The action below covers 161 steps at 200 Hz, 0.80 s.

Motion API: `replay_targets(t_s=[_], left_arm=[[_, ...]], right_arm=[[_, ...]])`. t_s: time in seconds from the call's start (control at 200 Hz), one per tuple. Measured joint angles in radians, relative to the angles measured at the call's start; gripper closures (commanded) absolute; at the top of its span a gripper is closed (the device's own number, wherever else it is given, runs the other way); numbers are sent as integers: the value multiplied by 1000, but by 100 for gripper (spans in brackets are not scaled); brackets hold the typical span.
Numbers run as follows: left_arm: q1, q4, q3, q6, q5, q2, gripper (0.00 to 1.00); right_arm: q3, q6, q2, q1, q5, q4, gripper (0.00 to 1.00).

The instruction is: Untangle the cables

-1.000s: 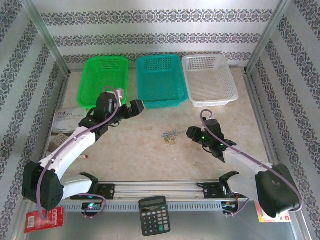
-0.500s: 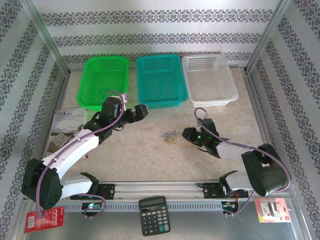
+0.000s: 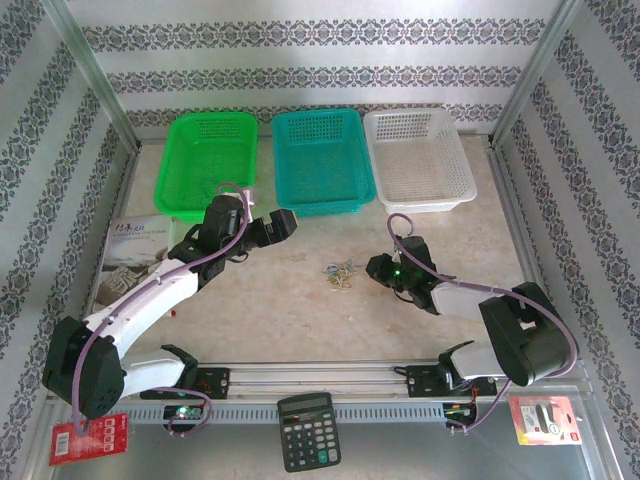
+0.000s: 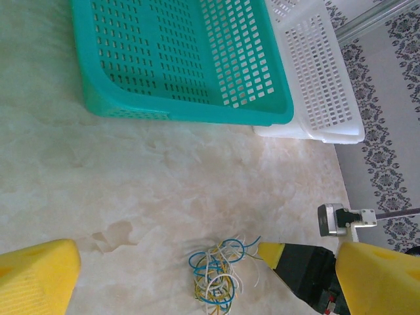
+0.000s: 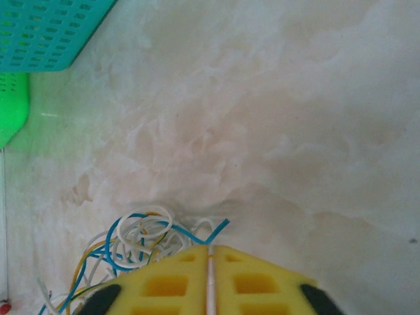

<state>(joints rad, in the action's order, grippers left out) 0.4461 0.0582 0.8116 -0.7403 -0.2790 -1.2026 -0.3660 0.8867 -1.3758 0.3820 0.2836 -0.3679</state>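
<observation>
Cables [image 3: 340, 274]: thin curly strands, blue, white and yellow, in a loose clump mid-bench [image 3: 270, 310]. Right gripper [image 5: 210, 251]: ribbed yellow pads clenched flush at the clump's edge; pinch unclear. Left gripper [image 3: 283, 222]: jaws spread wide, empty.

Blue, yellow and white cables [image 4: 215, 279]; teal basket [image 4: 164, 115]

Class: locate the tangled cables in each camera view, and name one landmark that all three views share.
Top external: cables at centre, just below the teal basket.
Left wrist: bottom centre.
Right wrist: bottom left, beside the fingers.
Shared landmark: teal basket.
</observation>
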Motion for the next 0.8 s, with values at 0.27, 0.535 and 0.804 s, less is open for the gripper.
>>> replay_targets(t_s=[0.27, 0.535, 0.804], left_arm=[[0, 0, 0, 0, 0, 0, 0], [0, -11, -18, 2, -5, 0, 0], [6, -45, -66, 10, -36, -13, 0]], right_arm=[[-64, -37, -1, 24, 42, 2, 100], [-198, -94, 129, 161, 50, 47, 100], [-216, -128, 165, 157, 3, 108, 70]])
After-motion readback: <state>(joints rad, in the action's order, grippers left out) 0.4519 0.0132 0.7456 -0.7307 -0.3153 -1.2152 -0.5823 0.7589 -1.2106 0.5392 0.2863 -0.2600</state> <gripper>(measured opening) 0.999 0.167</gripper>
